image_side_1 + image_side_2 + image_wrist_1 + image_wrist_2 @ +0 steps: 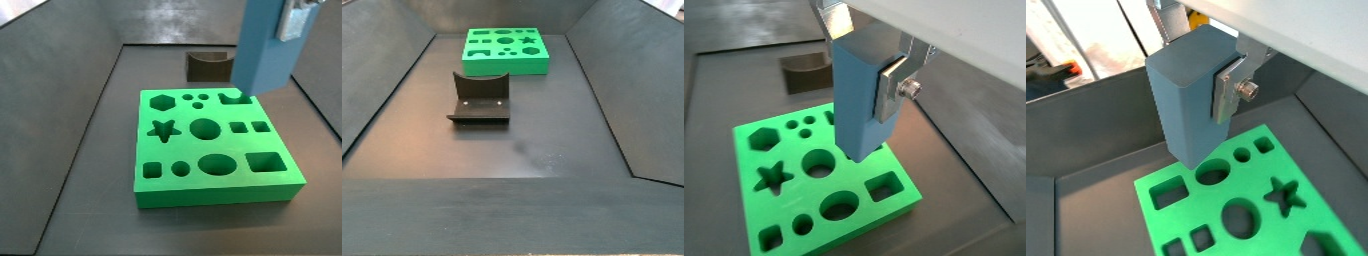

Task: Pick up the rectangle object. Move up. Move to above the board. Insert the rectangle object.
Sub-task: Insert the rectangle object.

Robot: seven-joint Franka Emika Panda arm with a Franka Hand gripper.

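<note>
My gripper [865, 68] is shut on the rectangle object [855, 110], a tall light blue block held upright between the silver fingers [894, 92]. The block hangs over a far corner of the green board [740, 158], and I cannot tell whether its lower end touches the board. Both wrist views show this; the gripper [1197, 72], block [1184, 110] and board [1247, 185] also show there. In a side view the block [261, 55] hangs from the gripper [291, 20] over the board's [214, 195] far right corner. The other side view shows only the board [505, 65]; gripper and block are out of view.
The dark fixture [476, 100] stands on the floor a short way from the board, and it also shows beyond the board in a side view [210, 65] and a wrist view [804, 72]. Grey sloping walls [382, 90] enclose the floor on all sides.
</note>
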